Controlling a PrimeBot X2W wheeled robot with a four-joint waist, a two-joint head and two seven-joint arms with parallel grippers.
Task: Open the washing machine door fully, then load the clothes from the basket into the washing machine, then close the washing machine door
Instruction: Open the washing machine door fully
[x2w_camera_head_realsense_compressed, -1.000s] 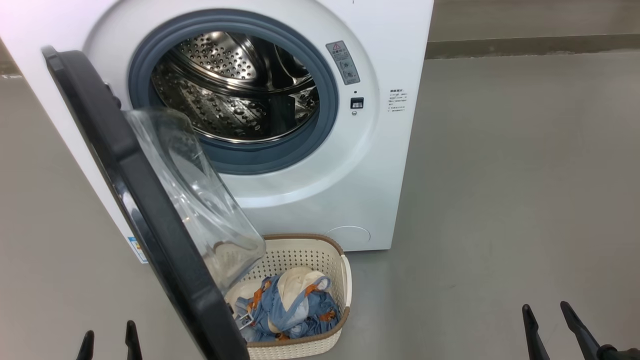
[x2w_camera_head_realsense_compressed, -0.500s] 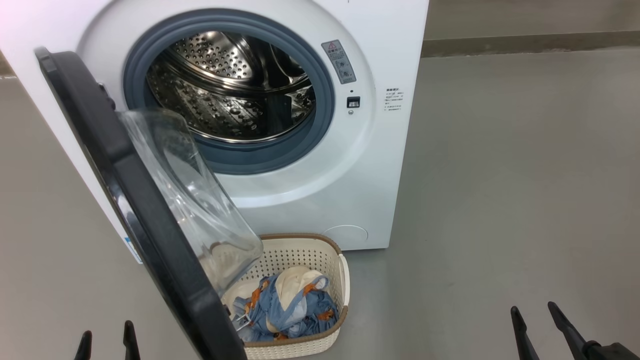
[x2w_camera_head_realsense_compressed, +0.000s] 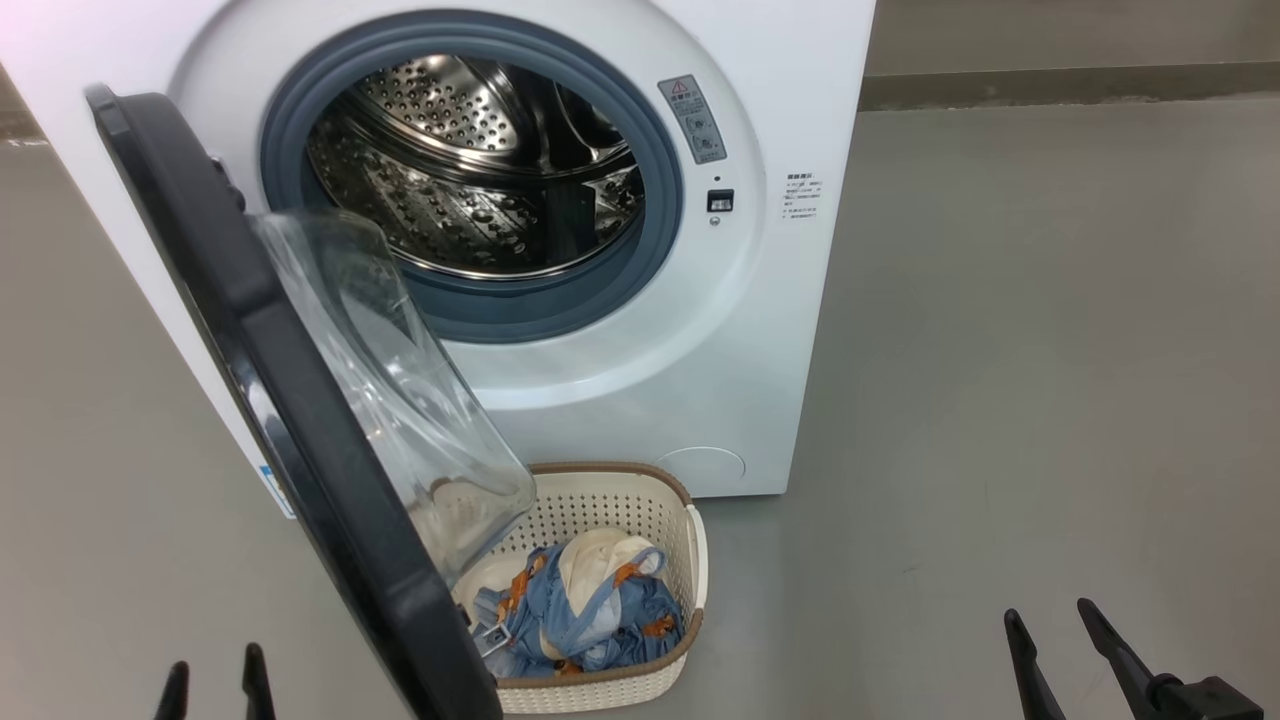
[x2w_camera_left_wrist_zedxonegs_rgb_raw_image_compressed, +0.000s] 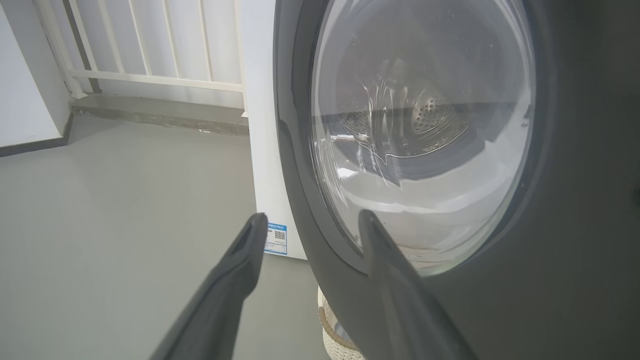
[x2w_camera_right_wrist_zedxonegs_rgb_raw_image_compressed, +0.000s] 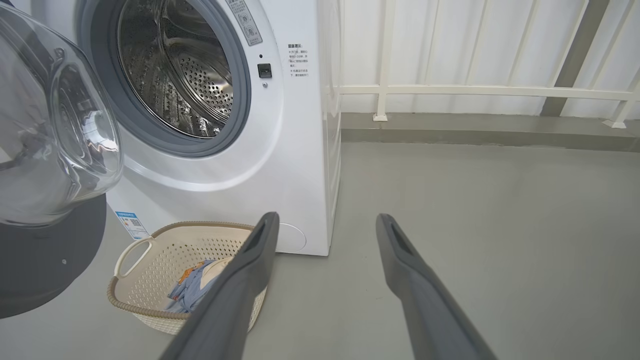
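both tools stand with fingers apart, holding nothing. the left tool (x2w_camera_head_realsense_compressed: 212, 672) sits low on the outer side of the door (x2w_camera_head_realsense_compressed: 250, 330), near its black rim. the right tool (x2w_camera_head_realsense_compressed: 1048, 612) is well apart, over the floor (x2w_camera_head_realsense_compressed: 1000, 350) to the right. the door juts edge-on from the machine (x2w_camera_head_realsense_compressed: 760, 330), its glass bowl (x2w_camera_head_realsense_compressed: 400, 400) overhanging the basket (x2w_camera_head_realsense_compressed: 612, 468). the clothes (x2w_camera_head_realsense_compressed: 590, 610) lie in that basket, forward and left of the right tool, on the door's inner side, so the right arm likely has the clearer reach. count: one door, one basket, one bundle with blue and cream pieces, two tools.
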